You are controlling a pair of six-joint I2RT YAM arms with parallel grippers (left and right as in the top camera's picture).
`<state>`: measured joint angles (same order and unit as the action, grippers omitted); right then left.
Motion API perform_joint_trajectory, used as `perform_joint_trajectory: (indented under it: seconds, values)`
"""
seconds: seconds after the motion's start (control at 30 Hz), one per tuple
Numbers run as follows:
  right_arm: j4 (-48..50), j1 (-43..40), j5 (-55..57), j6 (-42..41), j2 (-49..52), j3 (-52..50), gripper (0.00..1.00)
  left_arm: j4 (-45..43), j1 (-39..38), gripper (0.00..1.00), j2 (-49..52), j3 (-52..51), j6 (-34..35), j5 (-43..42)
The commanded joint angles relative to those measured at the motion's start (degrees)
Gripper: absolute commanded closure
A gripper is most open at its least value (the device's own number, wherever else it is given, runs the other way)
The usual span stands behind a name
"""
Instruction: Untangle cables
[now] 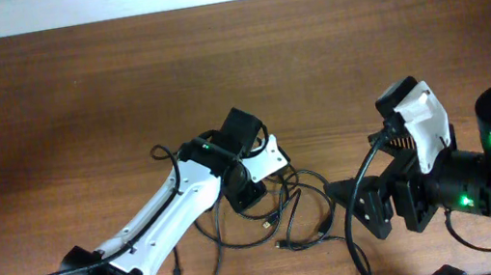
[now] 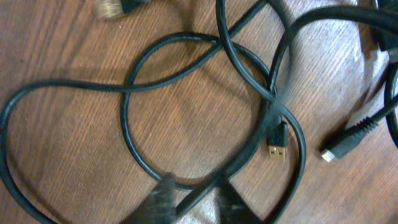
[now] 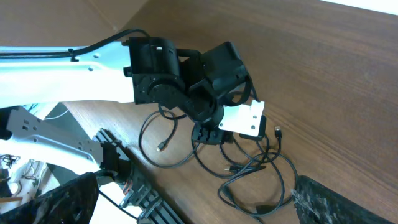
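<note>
Untangling barely begun: black cables (image 1: 286, 214) lie looped over one another on the wooden table (image 1: 72, 85), between the two arms.

Largest first: the left arm (image 1: 168, 208) reaches into the heap from the near left, and the right arm (image 1: 487, 184) waits just beside the heap's right edge. The left gripper (image 2: 199, 202) sits low over the pile, its fingers (image 2: 165, 199) narrowed to either side of one strand with a gap showing, so nothing looks pinched. The right gripper (image 3: 196, 199) is spread wide and holds nothing. By my reading no cord is pulled free yet; several loops cross in the left wrist view, so all the separating is left. A gold-faced USB plug (image 2: 277, 151) and a smaller pale-tipped plug (image 2: 328, 154) lie loose nearby. No brand, label or writing can be read.
</note>
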<state>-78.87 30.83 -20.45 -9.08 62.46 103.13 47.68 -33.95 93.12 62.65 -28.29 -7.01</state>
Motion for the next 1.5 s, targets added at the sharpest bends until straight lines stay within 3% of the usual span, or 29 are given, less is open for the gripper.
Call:
perform_joint_trajectory:
  seconds: [0.0,0.13,0.23,0.37,0.6,0.7,0.8,0.93,0.97,1.0,1.03,1.07,1.17,1.3,1.33,1.4,1.47]
  values:
    - [0.13,-0.15,-0.35,-0.44,-0.13,0.57,0.01,-1.79,-0.2,1.0,-0.02,-0.72,1.07,-0.04]
    - [-0.68,-0.15,-0.33,-0.42,-0.13,0.57,0.01,-1.79,-0.2,1.0,-0.02,-0.7,3.19,0.07]
    - [-2.93,-0.15,3.21,-0.24,-0.11,0.55,0.01,-1.79,-0.17,1.0,-0.33,0.13,12.26,0.85]
    - [-6.38,-0.15,6.16,-0.22,0.33,0.55,0.01,-1.75,-0.13,1.0,-4.07,10.03,26.01,0.5]
    - [-8.94,-0.11,5.07,0.09,3.69,-0.9,0.01,2.1,-0.13,1.0,-14.23,32.37,32.3,-2.86]
    - [-6.64,-0.09,0.22,8.59,5.66,-1.36,0.01,2.05,-0.15,1.0,-16.11,36.48,33.14,-5.01]
    - [-1.95,-0.11,-4.2,19.71,8.57,-1.36,0.01,2.08,-0.17,1.0,-16.33,44.37,39.71,-9.7]
    - [0.7,-0.11,-4.11,23.02,12.74,-1.36,0.01,2.14,-0.17,1.0,-16.33,52.87,43.32,-13.86]
    - [1.97,-0.11,-4.22,23.67,13.94,-1.36,0.03,2.16,-0.17,1.0,-16.35,55.01,43.6,-16.79]
    - [3.08,-0.11,-4.52,23.65,14.69,-1.36,0.22,2.54,-0.2,1.0,-16.35,56.57,43.71,-18.23]
    - [3.91,-0.11,-4.83,23.63,15.21,-1.36,0.48,2.97,-0.17,1.0,-16.35,57.4,43.71,-18.78]
    - [4.63,-0.11,-4.85,23.61,16.0,-1.36,0.96,4.17,-0.2,1.0,-16.35,58.42,43.71,-18.75]
    - [4.31,-0.15,-3.96,23.21,16.83,-1.33,0.96,6.19,-0.2,1.0,-16.39,58.8,43.71,-18.78]
    - [4.74,-2.03,5.4,20.65,16.72,-1.33,0.96,7.91,-0.17,0.97,-16.44,58.8,43.69,-18.73]
    - [5.57,-4.46,9.99,17.0,16.72,-1.33,0.96,8.17,-0.17,0.71,-16.46,58.8,43.69,-18.75]
    - [7.78,-10.49,15.61,13.09,16.72,-1.33,0.96,9.27,-0.17,0.43,-16.44,58.8,43.69,-18.78]
    - [11.45,-19.58,16.06,12.61,16.74,-1.33,0.96,11.76,-0.17,0.37,-16.63,58.8,43.69,-18.75]
